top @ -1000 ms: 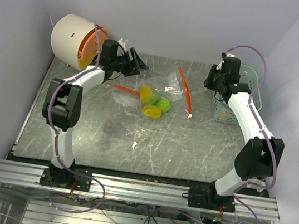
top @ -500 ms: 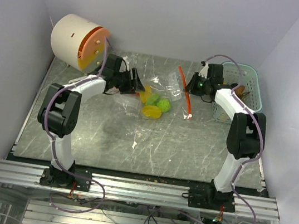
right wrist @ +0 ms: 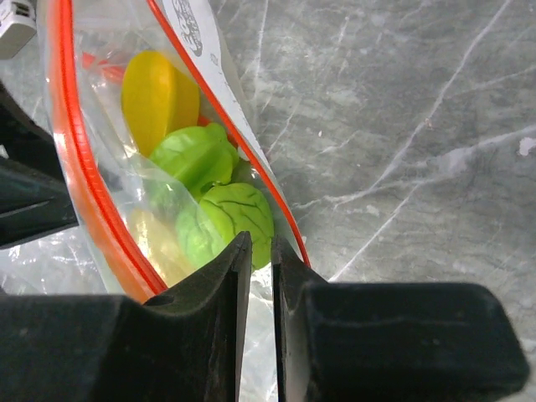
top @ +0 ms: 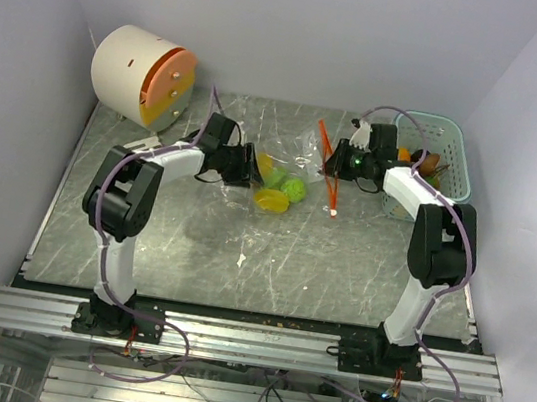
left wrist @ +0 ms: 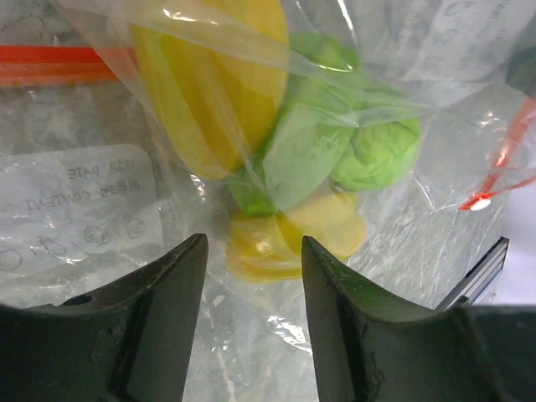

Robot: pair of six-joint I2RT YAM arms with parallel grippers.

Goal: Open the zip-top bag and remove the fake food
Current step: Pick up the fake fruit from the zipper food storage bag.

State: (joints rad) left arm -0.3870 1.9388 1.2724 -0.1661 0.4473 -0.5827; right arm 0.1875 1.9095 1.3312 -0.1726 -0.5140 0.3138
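Reaching between the red mouth strips of the zip-top bag (top: 303, 156) mid-bench (top: 360, 265), the right gripper (right wrist: 261, 276) looks shut and empty; the left gripper (left wrist: 249, 268) gapes beside it. Mouth parted, fake food (top: 278, 188) all inside.

Over in the left wrist view, a white write-on panel (left wrist: 79, 201) is showing on the zip-top bag (left wrist: 402, 251), left of frame. Two lines of grey print are coming through the film, seemingly back to front: "DATE" above, "CONTENT" below. Tiny round symbols under them are too small to read. In the right wrist view, a round printed mark (right wrist: 181, 14) is peeking in at the top edge, cut off and unreadable.
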